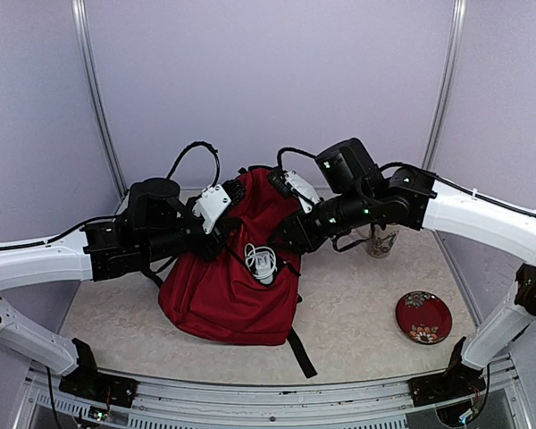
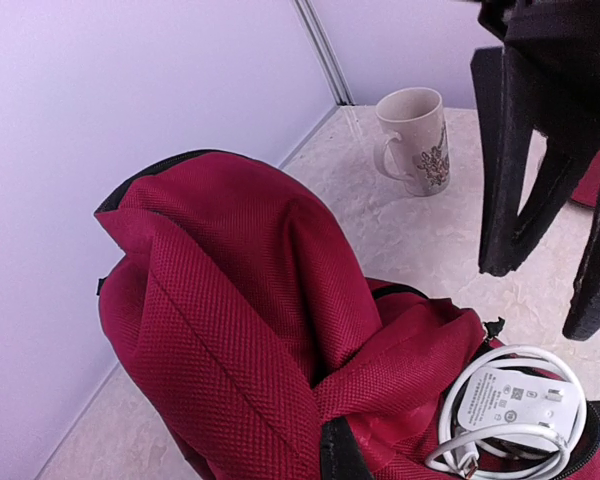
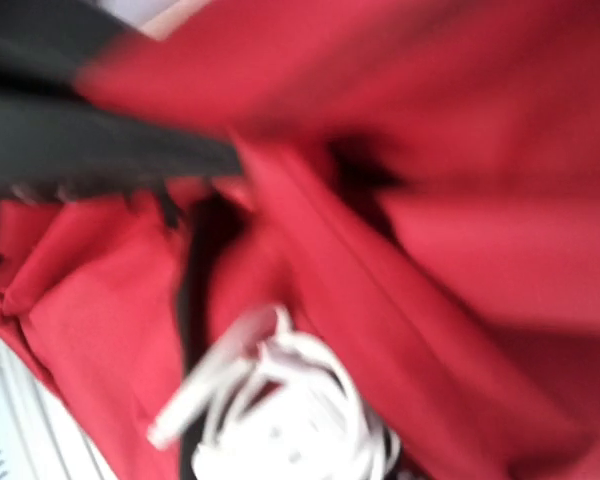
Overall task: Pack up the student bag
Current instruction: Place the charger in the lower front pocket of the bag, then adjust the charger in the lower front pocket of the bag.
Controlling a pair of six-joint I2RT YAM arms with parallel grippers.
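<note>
Though right wrist blurs, left wrist shows right tool (image 2: pixel 545 300) open; left tool (image 1: pixel 235 192) pinches bag (image 1: pixel 228 295); one charger (image 2: pixel 515 400), mug (image 2: pixel 415 140), plate (image 1: pixel 423 317).

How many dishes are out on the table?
2. A white mug stands at the back, right of the student bag; a red plate lies front right. More could hide inside or behind the bag.

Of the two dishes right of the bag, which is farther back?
The white mug with a dark floral print, upright near the back wall. The red patterned plate lies flat, nearer the front edge.
</note>
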